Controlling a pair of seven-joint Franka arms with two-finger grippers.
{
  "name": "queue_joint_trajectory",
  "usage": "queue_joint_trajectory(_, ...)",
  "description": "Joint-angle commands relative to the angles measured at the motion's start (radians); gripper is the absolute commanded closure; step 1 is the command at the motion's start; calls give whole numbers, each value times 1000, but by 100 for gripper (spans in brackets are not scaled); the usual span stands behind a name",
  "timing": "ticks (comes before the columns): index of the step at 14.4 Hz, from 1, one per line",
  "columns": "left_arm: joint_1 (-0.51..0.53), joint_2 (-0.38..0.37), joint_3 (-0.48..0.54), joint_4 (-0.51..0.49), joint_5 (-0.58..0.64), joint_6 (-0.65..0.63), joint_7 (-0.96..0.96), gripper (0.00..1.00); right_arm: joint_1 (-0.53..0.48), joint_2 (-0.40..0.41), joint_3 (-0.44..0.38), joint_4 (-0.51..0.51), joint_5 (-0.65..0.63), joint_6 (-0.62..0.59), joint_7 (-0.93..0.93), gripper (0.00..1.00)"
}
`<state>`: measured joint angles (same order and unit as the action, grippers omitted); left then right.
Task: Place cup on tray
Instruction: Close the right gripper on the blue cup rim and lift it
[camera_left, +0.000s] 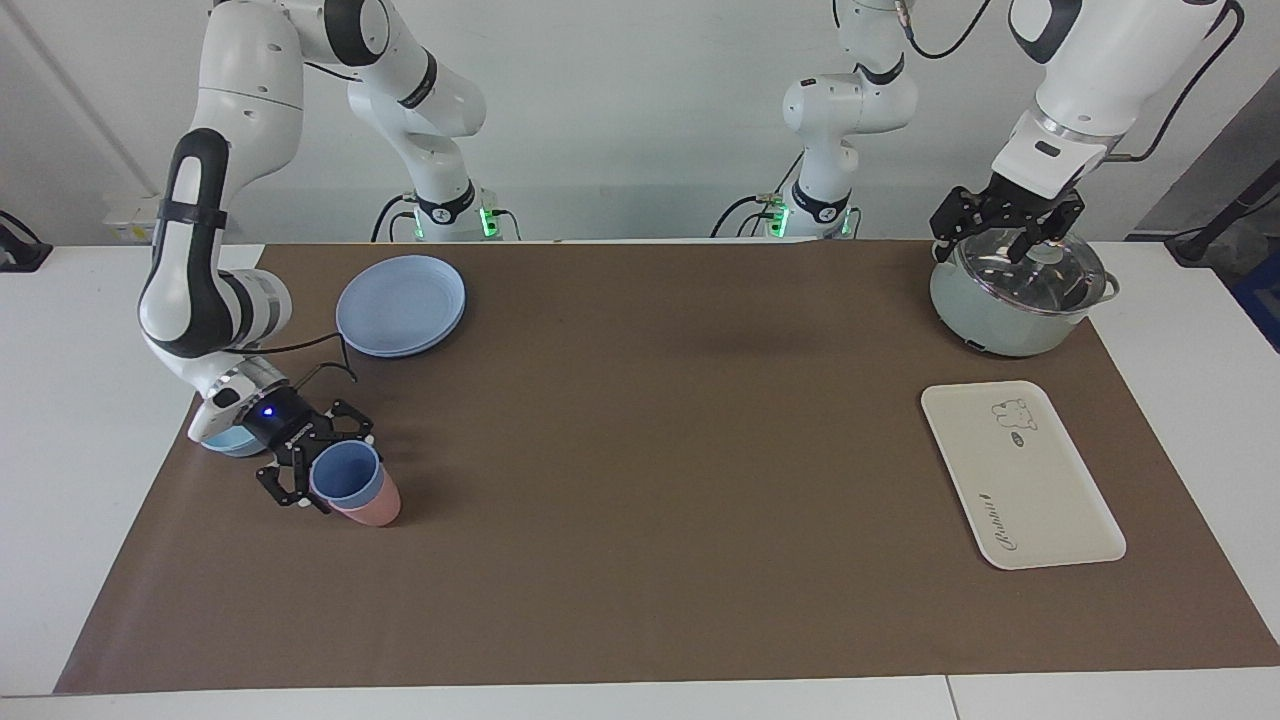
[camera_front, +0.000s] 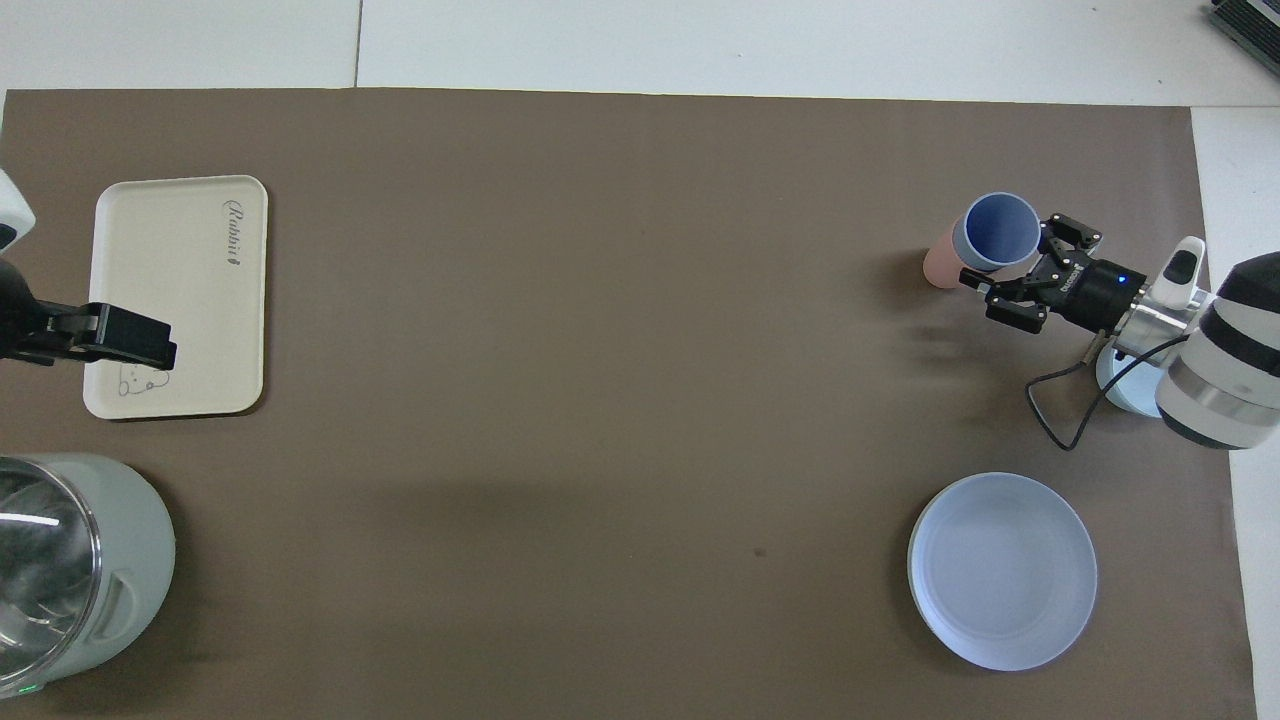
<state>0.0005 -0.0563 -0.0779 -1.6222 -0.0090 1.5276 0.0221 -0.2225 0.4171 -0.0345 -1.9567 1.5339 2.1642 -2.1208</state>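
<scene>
The periwinkle-blue cup (camera_left: 345, 473) (camera_front: 1000, 228) sits nested in a salmon-pink cup (camera_left: 372, 510) (camera_front: 938, 268) toward the right arm's end of the table. My right gripper (camera_left: 335, 468) (camera_front: 1005, 252) is low at the blue cup, open, with one finger on each side of it. The cream-white tray (camera_left: 1020, 480) (camera_front: 170, 290) lies flat and bare toward the left arm's end. My left gripper (camera_left: 988, 245) (camera_front: 125, 340) waits open, high above the tray.
A pale-green pot (camera_left: 1000, 320) (camera_front: 120, 560) with a glass lid stands nearer to the robots than the tray. A round blue plate (camera_left: 400, 305) (camera_front: 1000, 570) and a small light-blue bowl (camera_left: 230, 440) (camera_front: 1115, 385) lie near the right arm.
</scene>
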Motion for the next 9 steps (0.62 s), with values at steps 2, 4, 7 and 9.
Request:
queue_joint_trajectory(2, 10, -28, -3, -28, -2, -1, 18, 0, 12, 25, 4, 21, 48, 20, -25, 0)
queue_joint_trajectory(4, 12, -28, -3, -28, -2, -1, 18, 0, 18, 25, 5, 21, 51, 25, -31, 0)
queue_joint_trajectory(7, 3, -30, -5, -30, -2, -6, 16, 0, 45, 25, 5, 16, 86, 43, -42, 0)
queue_joint_trajectory(9, -8, -30, -13, -30, -2, -6, 13, 0, 57, 25, 4, 16, 112, 48, -48, 0)
